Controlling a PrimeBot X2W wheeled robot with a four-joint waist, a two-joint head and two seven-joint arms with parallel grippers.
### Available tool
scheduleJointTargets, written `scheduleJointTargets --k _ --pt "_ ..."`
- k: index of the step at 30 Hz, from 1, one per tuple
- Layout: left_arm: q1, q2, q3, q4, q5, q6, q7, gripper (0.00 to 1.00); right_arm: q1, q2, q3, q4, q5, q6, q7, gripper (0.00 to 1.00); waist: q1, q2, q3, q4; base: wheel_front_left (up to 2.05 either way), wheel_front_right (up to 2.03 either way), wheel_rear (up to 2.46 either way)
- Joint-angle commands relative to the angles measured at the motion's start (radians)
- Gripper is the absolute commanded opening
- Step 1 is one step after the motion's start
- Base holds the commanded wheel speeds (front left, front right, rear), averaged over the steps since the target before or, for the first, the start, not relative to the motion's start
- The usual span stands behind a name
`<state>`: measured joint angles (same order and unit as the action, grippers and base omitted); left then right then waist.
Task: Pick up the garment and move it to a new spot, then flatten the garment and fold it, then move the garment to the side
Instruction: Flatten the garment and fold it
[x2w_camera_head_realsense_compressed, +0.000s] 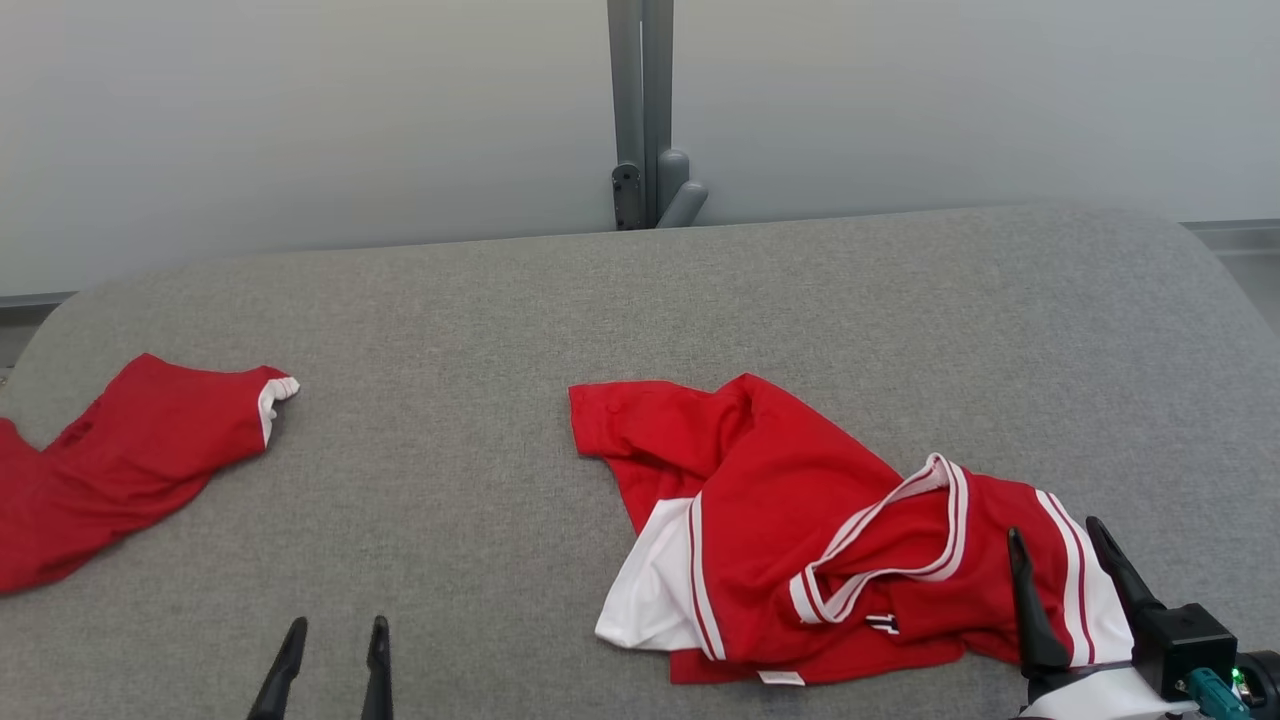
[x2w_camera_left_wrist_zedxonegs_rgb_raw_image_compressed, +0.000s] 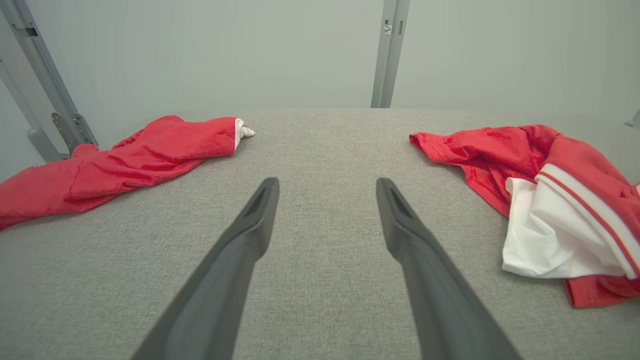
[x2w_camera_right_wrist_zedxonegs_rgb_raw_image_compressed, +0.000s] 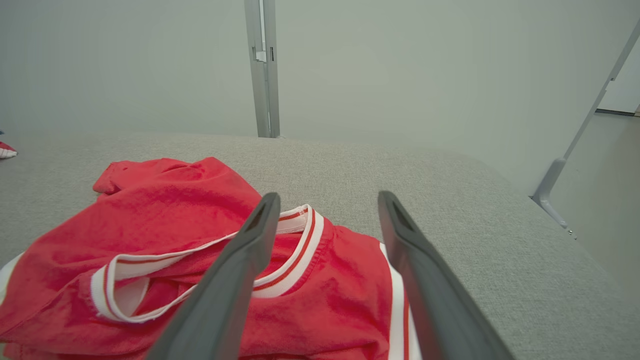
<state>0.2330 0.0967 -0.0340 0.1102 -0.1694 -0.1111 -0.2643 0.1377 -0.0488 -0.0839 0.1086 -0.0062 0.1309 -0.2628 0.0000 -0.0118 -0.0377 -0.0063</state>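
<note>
Red jersey (x2w_camera_head_realsense_compressed: 800, 520), trimmed in white stripes, lay crumpled right of centre on the grey upholstered surface (x2w_camera_head_realsense_compressed: 700, 300). It looked light, limp and likely to sag, so the striped neckband (x2w_camera_right_wrist_zedxonegs_rgb_raw_image_compressed: 306, 240) seemed the firmest hold. The right gripper (x2w_camera_head_realsense_compressed: 1055, 530) hung over its right edge, fingers spread and holding nothing. The left gripper (x2w_camera_head_realsense_compressed: 338, 625), likewise spread, was over bare upholstery. A second red garment (x2w_camera_head_realsense_compressed: 130, 460) lay well apart at the left, obstructing nothing.
</note>
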Motion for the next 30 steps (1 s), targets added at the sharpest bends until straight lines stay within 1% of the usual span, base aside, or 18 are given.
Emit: scheduleJointTargets --k 1,3,4,5,7,9,11,15,18,21,26,30 --pt "-0.019 -0.007 -0.008 -0.003 0.011 -0.005 0.000 1.00 -0.006 -0.003 -0.001 0.001 0.004 0.000 -0.003 1.00 0.0000 0.0118 0.003 -0.001 0.00 0.00 0.00" --pt "-0.045 -0.013 -0.068 0.005 0.017 -0.012 0.000 1.00 -0.015 -0.003 0.003 0.002 0.004 0.000 -0.003 1.00 0.0000 0.0118 0.009 -0.005 0.00 0.00 0.00" --pt "-0.057 -0.016 -0.116 0.020 0.011 -0.015 0.000 1.00 -0.019 -0.003 0.007 0.003 0.004 0.000 -0.003 1.00 0.0000 0.0118 0.013 -0.008 0.00 0.00 0.00" --pt "-0.071 -0.019 -0.177 0.038 0.004 -0.019 0.010 1.00 -0.022 -0.003 0.010 0.003 0.004 0.000 -0.003 1.00 0.0000 0.0118 0.016 -0.012 0.00 0.00 0.00" --pt "-0.142 0.009 -0.361 0.051 -0.019 -0.020 0.039 1.00 -0.028 -0.003 0.019 0.005 0.003 0.000 -0.003 1.00 0.0000 0.0118 0.024 -0.020 0.00 0.00 0.00" --pt "-0.219 0.043 -0.494 0.062 -0.060 -0.018 0.063 1.00 -0.040 -0.003 0.031 0.007 0.001 0.000 -0.003 1.00 0.0000 0.0118 0.033 -0.036 0.00 0.00 0.00" --pt "-0.290 0.057 -0.607 0.081 -0.087 -0.018 0.086 1.00 -0.054 -0.003 0.039 0.006 0.000 0.000 -0.003 1.00 0.0000 0.0118 0.043 -0.058 0.00 0.00 0.00" --pt "-0.432 0.079 -0.745 0.133 -0.141 -0.019 0.119 1.00 -0.073 -0.003 0.049 0.007 0.005 0.000 -0.003 1.00 0.0000 0.0118 0.063 -0.118 0.00 0.00 0.00" --pt "-0.502 0.095 -0.822 0.187 -0.187 -0.019 0.138 1.00 -0.080 -0.003 0.049 0.009 0.011 0.000 -0.003 1.00 0.0000 0.0118 0.073 -0.165 0.00 0.00 0.00" --pt "-0.552 0.106 -0.862 0.252 -0.211 -0.019 0.146 1.00 -0.072 -0.003 0.041 0.013 0.016 0.000 -0.003 1.00 0.0000 0.0118 0.077 -0.205 0.00 0.00 0.00" --pt "-0.595 0.116 -0.891 0.369 -0.243 -0.019 0.159 1.00 -0.058 -0.003 0.035 0.013 0.025 0.000 -0.003 1.00 0.0000 0.0118 0.074 -0.254 0.00 0.00 0.00" --pt "-0.608 0.109 -0.917 0.421 -0.266 -0.019 0.148 1.00 -0.052 -0.003 0.030 0.013 0.028 0.000 -0.003 1.00 0.0000 0.0118 0.070 -0.271 0.00 0.00 0.00"
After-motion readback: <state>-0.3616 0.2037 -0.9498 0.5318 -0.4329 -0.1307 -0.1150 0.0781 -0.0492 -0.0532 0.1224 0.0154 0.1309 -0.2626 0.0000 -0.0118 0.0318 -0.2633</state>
